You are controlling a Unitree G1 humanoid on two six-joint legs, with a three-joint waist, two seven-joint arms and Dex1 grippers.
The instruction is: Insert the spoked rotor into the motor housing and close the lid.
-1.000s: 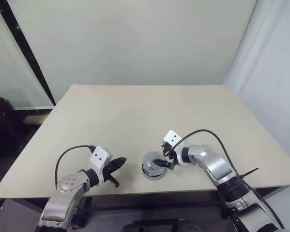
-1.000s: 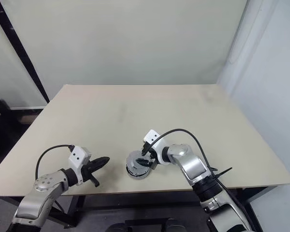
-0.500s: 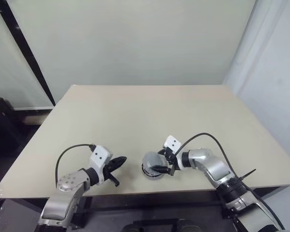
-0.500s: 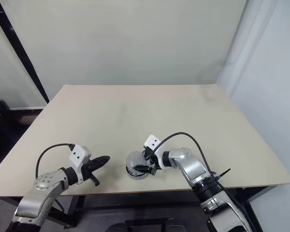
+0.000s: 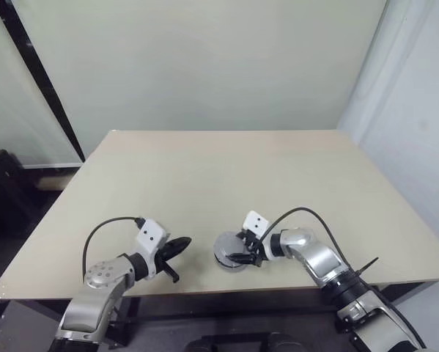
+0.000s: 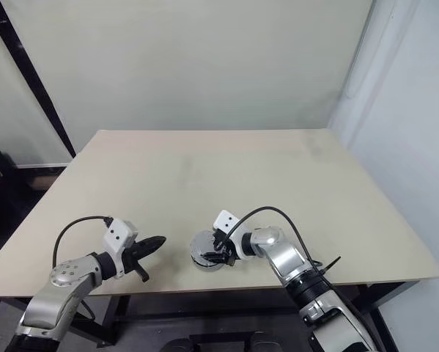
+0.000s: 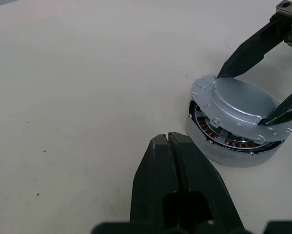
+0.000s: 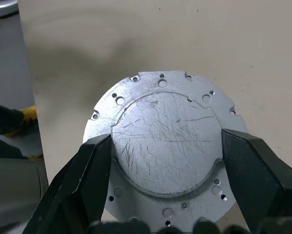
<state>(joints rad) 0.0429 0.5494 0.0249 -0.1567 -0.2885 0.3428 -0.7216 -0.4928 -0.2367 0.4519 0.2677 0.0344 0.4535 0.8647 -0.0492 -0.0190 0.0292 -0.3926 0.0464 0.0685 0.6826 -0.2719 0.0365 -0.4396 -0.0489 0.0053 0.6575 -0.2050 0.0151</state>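
The motor housing (image 7: 232, 154) stands near the table's front edge, copper windings showing under the lid (image 7: 238, 100). The lid, a grey scratched disc with a raised centre, rests slightly tilted on the housing. My right gripper (image 8: 165, 139) reaches in from the right, one finger on each side of that raised centre and touching it. My left gripper (image 7: 168, 140) is shut and empty, resting a short way to the left of the housing (image 5: 227, 259). The spoked rotor is hidden.
The beige table (image 5: 226, 176) stretches wide behind the housing. Its front edge runs close below both grippers. A wall stands behind the table, and a dark post leans at the far left.
My right gripper has sunk a little over the housing, and its fingers have drawn in against the lid's raised centre. The left arm has kept still.
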